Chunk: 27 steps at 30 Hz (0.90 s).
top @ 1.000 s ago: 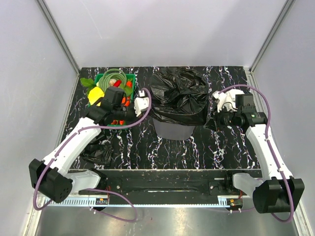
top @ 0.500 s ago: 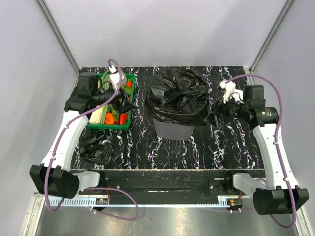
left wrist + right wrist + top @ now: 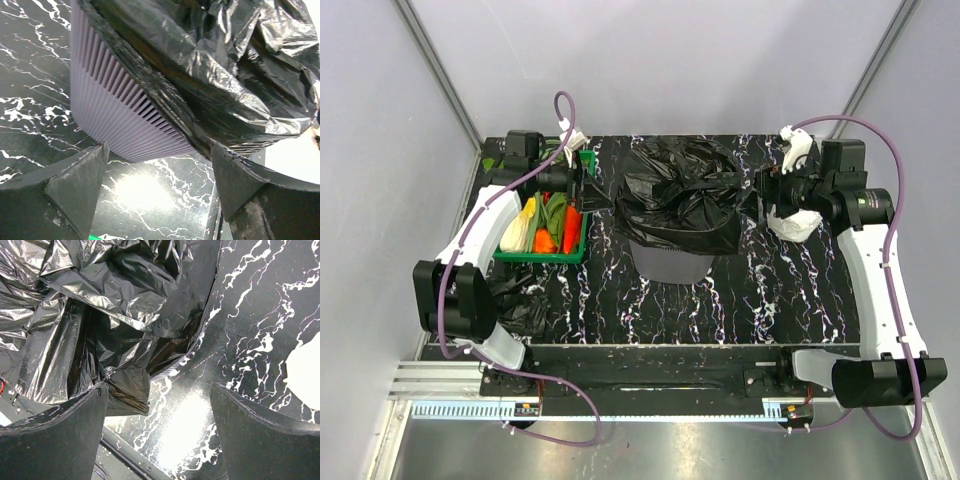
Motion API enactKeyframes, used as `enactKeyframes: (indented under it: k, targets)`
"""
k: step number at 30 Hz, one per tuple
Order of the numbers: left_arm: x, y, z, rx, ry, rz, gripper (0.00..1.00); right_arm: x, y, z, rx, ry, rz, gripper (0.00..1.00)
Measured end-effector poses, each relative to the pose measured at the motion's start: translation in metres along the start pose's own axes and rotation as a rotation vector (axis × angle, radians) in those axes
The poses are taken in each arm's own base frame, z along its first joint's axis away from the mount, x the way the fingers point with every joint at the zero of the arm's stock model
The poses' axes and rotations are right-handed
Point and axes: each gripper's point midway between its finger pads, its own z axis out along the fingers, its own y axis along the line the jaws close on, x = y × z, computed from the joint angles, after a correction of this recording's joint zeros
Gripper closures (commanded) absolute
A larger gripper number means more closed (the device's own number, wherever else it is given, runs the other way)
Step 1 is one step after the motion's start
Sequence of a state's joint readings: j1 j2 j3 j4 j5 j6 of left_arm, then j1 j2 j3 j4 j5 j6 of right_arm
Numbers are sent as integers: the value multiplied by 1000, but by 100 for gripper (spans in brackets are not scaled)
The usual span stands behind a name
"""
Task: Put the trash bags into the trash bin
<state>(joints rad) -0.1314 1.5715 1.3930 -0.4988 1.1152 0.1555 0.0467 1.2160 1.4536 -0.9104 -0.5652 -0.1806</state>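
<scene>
The grey trash bin (image 3: pixel 668 262) stands mid-table with a glossy black trash bag (image 3: pixel 682 192) bunched over its rim and hanging down its sides. My left gripper (image 3: pixel 591 192) hovers just off the bin's left side, open and holding nothing. The left wrist view shows the ribbed bin wall (image 3: pixel 115 117) and the bag (image 3: pixel 225 75) beyond the spread fingers (image 3: pixel 75 187). My right gripper (image 3: pixel 758 192) sits off the bin's right side, open too, the bag's edge (image 3: pixel 125 385) close to its left finger (image 3: pixel 60 440). A second crumpled trash bag (image 3: pixel 516 306) lies at the front left.
A green crate (image 3: pixel 542 256) of vegetables stands left of the bin, under my left arm. A crumpled white bag (image 3: pixel 794 224) lies right of the bin beneath my right wrist, and it shows at the right edge (image 3: pixel 306 374) of the right wrist view. The enclosure walls are close on both sides.
Both grippers have opened and let go of the bag, which stays draped on the bin. The left arm swung back over the crate; the right gripper moved toward the back.
</scene>
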Motion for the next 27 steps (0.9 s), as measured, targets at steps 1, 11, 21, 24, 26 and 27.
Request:
enactKeyframes:
  k: [1,11,21,24,26,27]
  targets:
    - [1,-1,1,13,1,-7,13,1,-1,2,0,6,8,13]
    - [-1,-17,1,114,-13,-19,21,2,-10,9,26,19,34,13]
    - [1,-20,4,147,-24,-35,67,-13,-30,1,93,-40,79,13]
    - [5,-20,7,155,-22,-50,87,-20,-38,-1,100,-74,114,12]
    - [6,-21,8,162,-23,-54,100,-23,-39,-1,90,-89,126,12]
    - [7,-22,9,167,-23,-59,100,-25,-38,1,79,-96,131,12]
